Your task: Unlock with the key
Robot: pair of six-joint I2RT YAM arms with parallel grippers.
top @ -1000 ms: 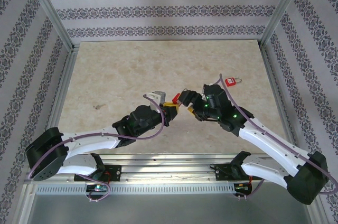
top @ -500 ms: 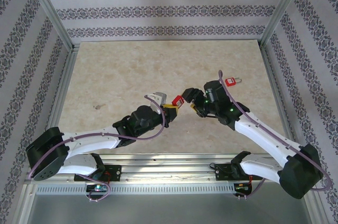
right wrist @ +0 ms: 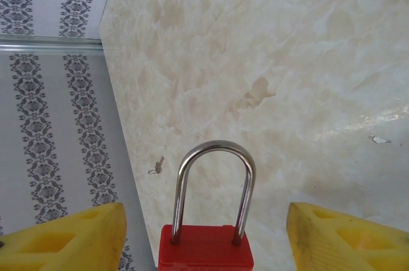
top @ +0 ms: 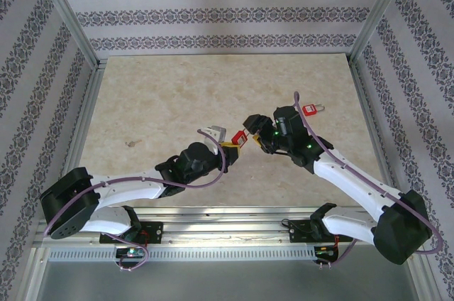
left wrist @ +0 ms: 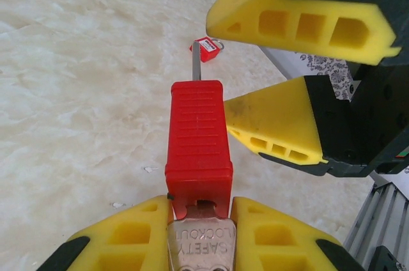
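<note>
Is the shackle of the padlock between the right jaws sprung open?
No, in the right wrist view both legs of the silver shackle sit down in the red padlock body.

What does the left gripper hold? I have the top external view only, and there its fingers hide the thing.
Observer: The left gripper pinches the silver head of the key, which sits in the bottom of the red padlock.
Operator: Is the shackle open?
Observer: No. In the right wrist view both legs of the shackle sit in the red body.
Operator: Does the right gripper grip the padlock?
Observer: Not yet. The right gripper is open. In its wrist view there is a gap between the padlock and each of its fingers.
</note>
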